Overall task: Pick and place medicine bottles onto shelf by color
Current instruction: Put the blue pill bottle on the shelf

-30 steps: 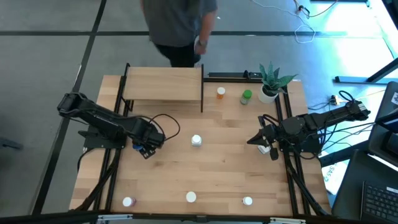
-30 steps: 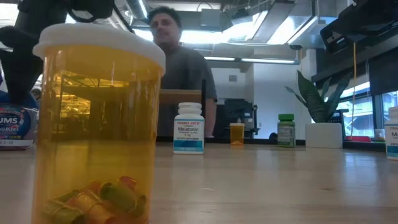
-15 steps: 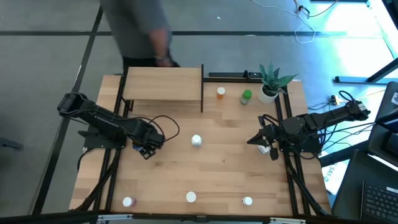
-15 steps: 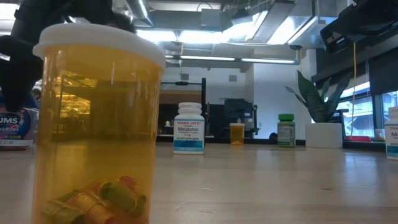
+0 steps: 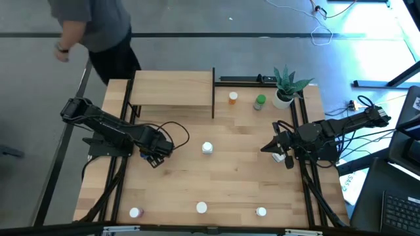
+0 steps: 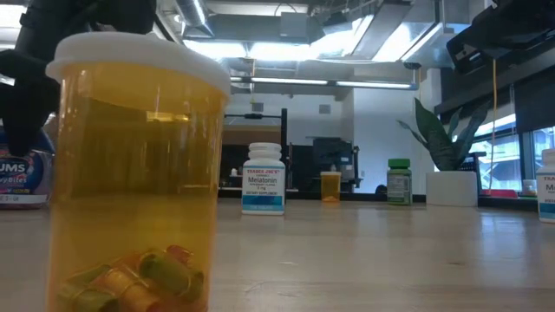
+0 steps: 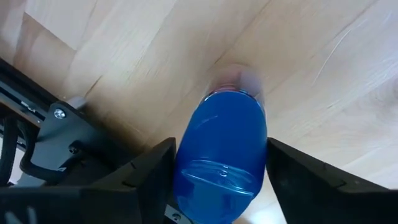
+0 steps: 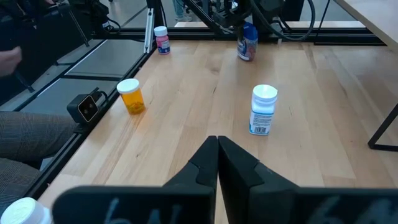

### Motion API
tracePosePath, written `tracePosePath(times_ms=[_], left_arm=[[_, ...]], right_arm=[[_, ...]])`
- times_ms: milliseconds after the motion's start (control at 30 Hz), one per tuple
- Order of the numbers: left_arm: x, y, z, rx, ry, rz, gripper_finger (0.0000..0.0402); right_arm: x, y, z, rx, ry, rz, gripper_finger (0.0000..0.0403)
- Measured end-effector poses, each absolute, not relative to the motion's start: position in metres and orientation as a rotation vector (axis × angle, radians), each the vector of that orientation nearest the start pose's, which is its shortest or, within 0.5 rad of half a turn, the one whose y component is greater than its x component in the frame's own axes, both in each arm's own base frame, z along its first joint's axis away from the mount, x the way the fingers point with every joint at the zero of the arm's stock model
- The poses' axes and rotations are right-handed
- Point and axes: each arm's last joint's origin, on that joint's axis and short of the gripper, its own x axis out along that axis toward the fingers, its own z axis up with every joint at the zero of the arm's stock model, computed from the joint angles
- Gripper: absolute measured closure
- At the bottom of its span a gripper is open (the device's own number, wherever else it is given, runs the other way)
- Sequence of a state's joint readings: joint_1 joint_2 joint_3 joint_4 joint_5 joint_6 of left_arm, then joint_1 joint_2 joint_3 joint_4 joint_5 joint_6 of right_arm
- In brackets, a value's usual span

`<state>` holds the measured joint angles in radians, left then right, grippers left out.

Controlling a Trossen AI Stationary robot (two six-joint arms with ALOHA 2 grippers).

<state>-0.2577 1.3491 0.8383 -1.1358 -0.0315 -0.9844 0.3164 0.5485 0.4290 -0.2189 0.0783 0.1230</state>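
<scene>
- Overhead: left gripper (image 5: 155, 156) sits mid-left of frame, clamped on the blue bottle (image 5: 146, 155); shelf (image 5: 172, 88) stands upper centre, bare.
- Left wrist: I see fingers (image 7: 144, 175) around the bottle's smooth plastic cap — light, probably slippery.
- Right wrist: right gripper (image 8: 217, 144) is closed, empty.

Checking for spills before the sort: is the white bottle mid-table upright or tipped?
Upright. The white bottle stands on its base on the table, cap on top, in both the right wrist and low views.

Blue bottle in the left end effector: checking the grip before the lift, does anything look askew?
Nothing stands out. The left end effector clamps the blue plastic medicine bottle squarely between its fingers on the wooden tabletop.
</scene>
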Motion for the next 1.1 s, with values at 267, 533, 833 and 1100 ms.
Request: tracePosePath(times_ms=[267, 533, 833, 1100], left_arm=[[0.191, -0.049, 0.197, -0.515, 1.537, 0.627, 0.0212], [0.193, -0.05, 0.199, -0.52, 1.516, 0.631, 0.0216], [0.21, -0.054, 0.231, -0.559, 1.429, 0.567, 0.0218], [0.221, -0.054, 0.281, -0.591, 1.352, 0.514, 0.0218]], right_arm=[[0.13, 0.04, 0.239, 0.055, 0.347, 0.215, 0.0389], [0.13, 0.04, 0.239, 0.055, 0.347, 0.215, 0.0389], [0.13, 0.04, 0.239, 0.055, 0.347, 0.215, 0.0389], [0.13, 0.04, 0.239, 0.055, 0.347, 0.215, 0.0389]])
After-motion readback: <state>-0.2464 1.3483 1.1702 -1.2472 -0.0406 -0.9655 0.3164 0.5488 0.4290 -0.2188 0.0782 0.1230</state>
